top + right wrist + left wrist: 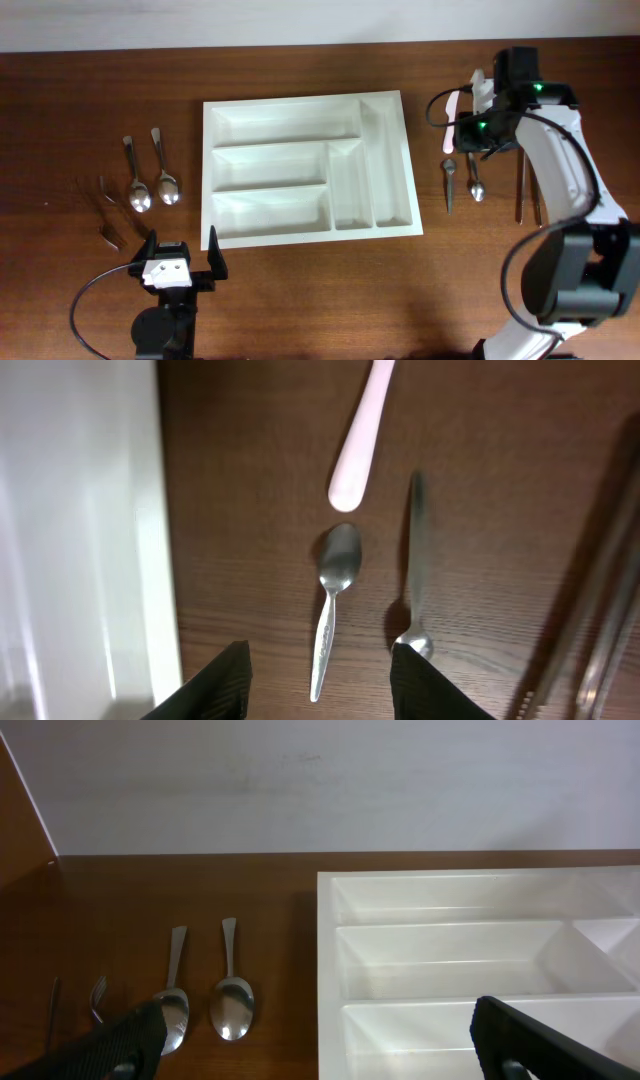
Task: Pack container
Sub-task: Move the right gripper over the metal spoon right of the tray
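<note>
Tray: white cutlery tray (270,160) at table centre, every compartment empty
Right gripper (318,650): jaws apart, straddling the teaspoon (335,595) handle, likely lining up a pinch
Left gripper (320,1040): jaws apart, empty, low by the tray's near edge
Two spoons (152,185): left of tray, probably the left arm's share

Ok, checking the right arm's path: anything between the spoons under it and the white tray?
Nothing visible: only bare table separates the nearer spoon from the container's rim. The right gripper hangs open above it.
</note>
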